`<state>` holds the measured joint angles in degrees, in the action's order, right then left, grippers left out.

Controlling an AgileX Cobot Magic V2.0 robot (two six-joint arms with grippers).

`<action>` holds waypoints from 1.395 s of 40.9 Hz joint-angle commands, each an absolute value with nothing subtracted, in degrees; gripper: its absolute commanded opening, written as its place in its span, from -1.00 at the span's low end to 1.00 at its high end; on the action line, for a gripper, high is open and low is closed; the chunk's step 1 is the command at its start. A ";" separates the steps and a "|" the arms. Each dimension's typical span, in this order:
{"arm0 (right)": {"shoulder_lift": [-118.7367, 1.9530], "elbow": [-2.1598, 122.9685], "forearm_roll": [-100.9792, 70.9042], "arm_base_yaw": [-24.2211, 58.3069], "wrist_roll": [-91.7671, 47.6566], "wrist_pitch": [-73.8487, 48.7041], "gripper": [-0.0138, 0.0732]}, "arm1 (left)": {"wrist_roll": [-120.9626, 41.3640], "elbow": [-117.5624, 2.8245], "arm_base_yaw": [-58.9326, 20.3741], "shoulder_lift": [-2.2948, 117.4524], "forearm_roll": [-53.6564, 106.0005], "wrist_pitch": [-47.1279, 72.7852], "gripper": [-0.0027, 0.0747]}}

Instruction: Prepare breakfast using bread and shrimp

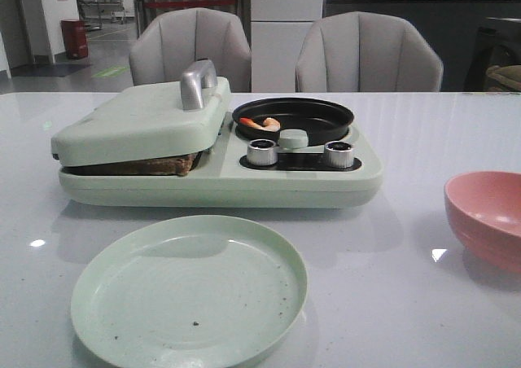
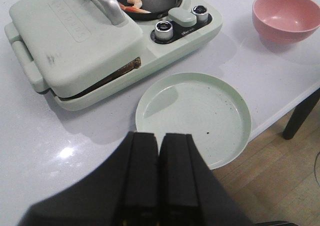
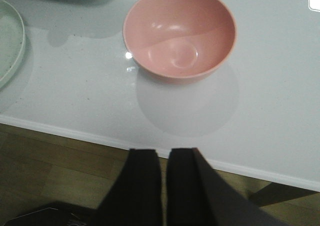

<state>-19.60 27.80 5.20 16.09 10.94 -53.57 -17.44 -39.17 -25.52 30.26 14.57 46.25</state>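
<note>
Both hands, left and right, hang partly open, empty. Bread sits clamped under the lid; shrimp lies in the pan. Risk: lifting the lid could drag bread out or tip the maker across the bench.

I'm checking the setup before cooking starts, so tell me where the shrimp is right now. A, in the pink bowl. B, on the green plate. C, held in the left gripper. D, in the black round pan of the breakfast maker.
D: the shrimp lies in the black round pan, while the green plate and pink bowl hold nothing and the left gripper is empty.
</note>
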 commanded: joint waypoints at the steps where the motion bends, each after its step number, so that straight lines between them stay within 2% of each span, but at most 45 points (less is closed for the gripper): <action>1: -18.55 29.24 5.96 16.17 10.23 -50.14 -0.53 | -16.96 -40.74 -26.05 30.34 15.51 42.28 -0.67; 3: -18.54 29.24 5.96 16.17 10.23 -50.14 -0.60 | -16.96 -40.74 -26.05 30.34 15.51 42.28 -0.67; 50: -18.54 28.98 5.96 16.17 10.28 -49.40 -0.60 | -16.96 -40.43 -26.05 29.32 15.51 41.96 -0.67; 57: -18.54 28.98 5.96 16.17 10.28 -49.40 -0.60 | -17.49 -37.78 -19.75 21.85 12.93 39.48 -0.67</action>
<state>-18.09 27.31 5.20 16.09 10.94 -53.36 -17.55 -37.63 -22.70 25.07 13.05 45.76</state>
